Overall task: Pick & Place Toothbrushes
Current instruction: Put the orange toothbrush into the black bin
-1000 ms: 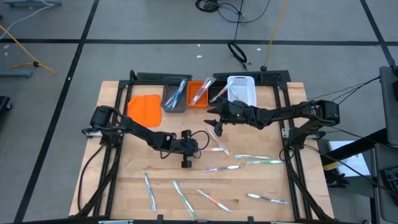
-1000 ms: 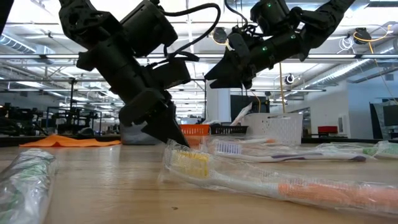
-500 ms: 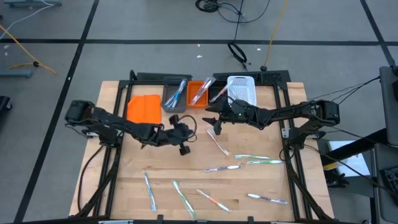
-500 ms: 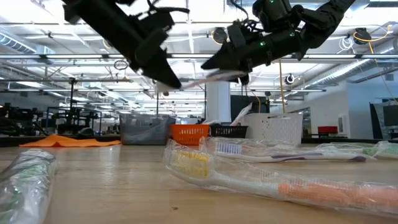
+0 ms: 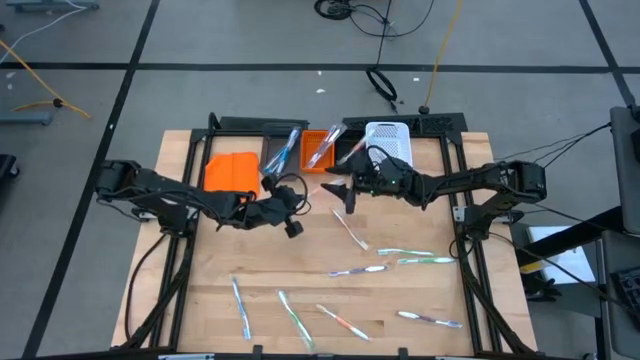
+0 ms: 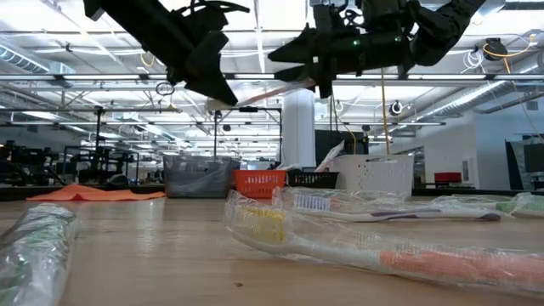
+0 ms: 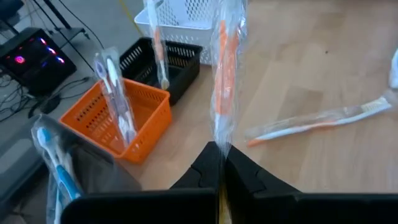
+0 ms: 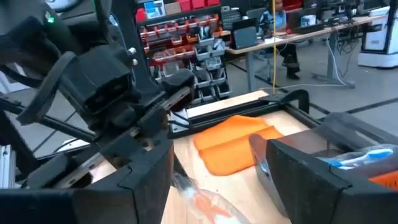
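Observation:
My left gripper (image 5: pixel 300 195) (image 7: pixel 221 155) hangs above the table's middle, near the bins, shut on a clear-wrapped toothbrush with an orange handle (image 7: pixel 224 81) (image 6: pixel 263 92). The right gripper (image 5: pixel 337 192) (image 8: pixel 214 155) faces it, open. Its fingers stand on either side of the toothbrush's free end (image 8: pixel 202 202) without touching. Several other wrapped toothbrushes (image 5: pixel 358 270) lie flat on the table's near half. More stand in the grey bin (image 5: pixel 282 155) and the orange bin (image 5: pixel 320 150). My left gripper pinches the wrapped toothbrush between its two fingers near one end (image 7: pixel 222 134). The rest sticks out past the fingertips toward the right gripper. The toothbrush is lifted clear of the table, roughly level (image 6: pixel 263 92).
A black bin (image 5: pixel 350 150) and a white mesh bin (image 5: pixel 390 143) stand beside the orange one along the far edge. A flat orange piece (image 5: pixel 232 172) lies left of the grey bin. A wrapped toothbrush (image 6: pixel 357 246) lies close to the low camera.
My left gripper has risen from the table with the toothbrush and moved toward the far edge, up to the right gripper. The toothbrush is now lifted clear. The right gripper has shifted slightly toward the table's left and tipped more level.

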### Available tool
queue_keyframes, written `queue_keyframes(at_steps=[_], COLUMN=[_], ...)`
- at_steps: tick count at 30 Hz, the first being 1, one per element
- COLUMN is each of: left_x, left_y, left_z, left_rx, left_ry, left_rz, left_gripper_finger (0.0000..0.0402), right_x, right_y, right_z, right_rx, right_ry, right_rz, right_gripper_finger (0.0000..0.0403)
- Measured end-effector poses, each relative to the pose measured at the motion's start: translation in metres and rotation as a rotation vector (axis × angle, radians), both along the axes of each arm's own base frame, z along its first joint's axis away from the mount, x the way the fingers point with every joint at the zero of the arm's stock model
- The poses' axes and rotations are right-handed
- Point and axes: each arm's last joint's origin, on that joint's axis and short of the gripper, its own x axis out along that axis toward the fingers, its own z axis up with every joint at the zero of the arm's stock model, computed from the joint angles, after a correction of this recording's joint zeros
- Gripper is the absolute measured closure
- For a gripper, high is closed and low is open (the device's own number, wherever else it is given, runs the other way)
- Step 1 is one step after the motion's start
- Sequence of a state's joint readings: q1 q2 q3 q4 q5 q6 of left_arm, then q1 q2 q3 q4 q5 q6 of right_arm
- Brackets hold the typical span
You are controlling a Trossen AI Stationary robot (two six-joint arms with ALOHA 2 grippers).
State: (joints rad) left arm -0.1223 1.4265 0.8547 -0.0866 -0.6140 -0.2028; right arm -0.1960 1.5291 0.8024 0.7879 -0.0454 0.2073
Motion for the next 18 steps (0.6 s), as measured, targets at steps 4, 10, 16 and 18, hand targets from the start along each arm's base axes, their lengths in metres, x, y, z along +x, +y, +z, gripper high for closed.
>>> queue_keyframes(at_steps=[4,10,16,18], left_x=[0.0,0.0,-0.001,-0.001], left_y=[0.0,0.0,0.001,0.001], left_z=[0.001,0.001,0.001,0.002], left_rx=[0.016,0.016,0.058,0.065], left_ry=[-0.008,-0.007,-0.003,-0.012], left_rz=[0.013,0.016,0.061,0.072], left_gripper_finger=[0.0401,0.04,0.04,0.0401], right_x=[-0.001,-0.004,-0.005,-0.005], right_y=[-0.006,-0.019,-0.023,-0.022], right_z=[0.0,0.001,-0.002,-0.002], right_rx=[-0.009,-0.008,0.039,0.042], right_ry=[0.001,-0.006,0.017,0.016], right_rz=[-0.064,-0.1,-0.09,-0.055], right_gripper_finger=[0.0156,0.0156,0.0156,0.0156])
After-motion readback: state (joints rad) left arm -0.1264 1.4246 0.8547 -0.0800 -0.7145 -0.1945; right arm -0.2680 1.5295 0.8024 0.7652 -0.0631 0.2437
